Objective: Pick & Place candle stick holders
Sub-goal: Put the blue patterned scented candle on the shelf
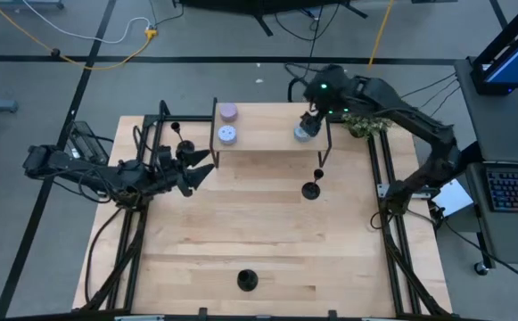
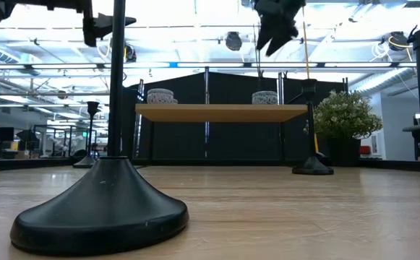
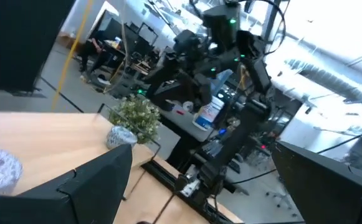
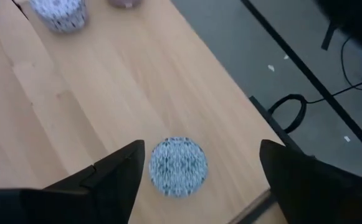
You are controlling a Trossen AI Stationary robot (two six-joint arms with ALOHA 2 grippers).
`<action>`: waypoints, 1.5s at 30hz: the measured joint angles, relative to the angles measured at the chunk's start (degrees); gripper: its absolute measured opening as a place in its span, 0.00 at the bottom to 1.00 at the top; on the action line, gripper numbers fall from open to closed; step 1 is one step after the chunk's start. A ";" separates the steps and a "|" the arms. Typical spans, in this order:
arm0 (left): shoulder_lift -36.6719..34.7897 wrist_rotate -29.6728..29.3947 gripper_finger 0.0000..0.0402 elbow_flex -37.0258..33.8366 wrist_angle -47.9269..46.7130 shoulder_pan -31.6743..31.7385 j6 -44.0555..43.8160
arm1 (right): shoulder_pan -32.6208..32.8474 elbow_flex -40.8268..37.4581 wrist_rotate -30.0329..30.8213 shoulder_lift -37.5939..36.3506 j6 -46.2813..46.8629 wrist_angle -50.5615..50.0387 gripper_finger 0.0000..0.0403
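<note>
Three black candle stick holders stand upright on their round bases on the wooden table. One (image 1: pixel 311 189) is right of centre, one (image 1: pixel 247 281) is near the front edge and fills the low view's foreground (image 2: pixel 101 209), and one (image 1: pixel 184 148) is at the far left, beside my left gripper. My left gripper (image 1: pixel 201 169) hovers open above the table's left part, with nothing between its fingers. My right gripper (image 1: pixel 310 120) hangs open above the raised shelf, over a blue patterned candle tin (image 4: pixel 178 167) and apart from it.
A wooden shelf (image 2: pixel 220 112) stands along the far edge, bearing a lilac tin (image 1: pixel 228 112), a pale tin (image 1: pixel 227 135) and the blue tin (image 1: pixel 303 134). A small green plant (image 1: pixel 365 125) sits at the far right corner. Bare wood lies between the holders.
</note>
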 joint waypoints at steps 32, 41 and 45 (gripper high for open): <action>43.57 8.78 0.98 56.24 -42.51 16.70 12.01 | 0.00 -50.20 -3.60 -43.57 14.87 38.16 0.08; 56.22 23.80 0.98 70.12 -49.79 24.40 10.43 | 0.00 -55.31 -3.37 -47.33 13.64 44.60 0.10; 59.90 26.87 0.98 73.21 -50.41 25.93 12.01 | 0.00 -59.33 -3.36 -50.69 11.77 50.61 0.10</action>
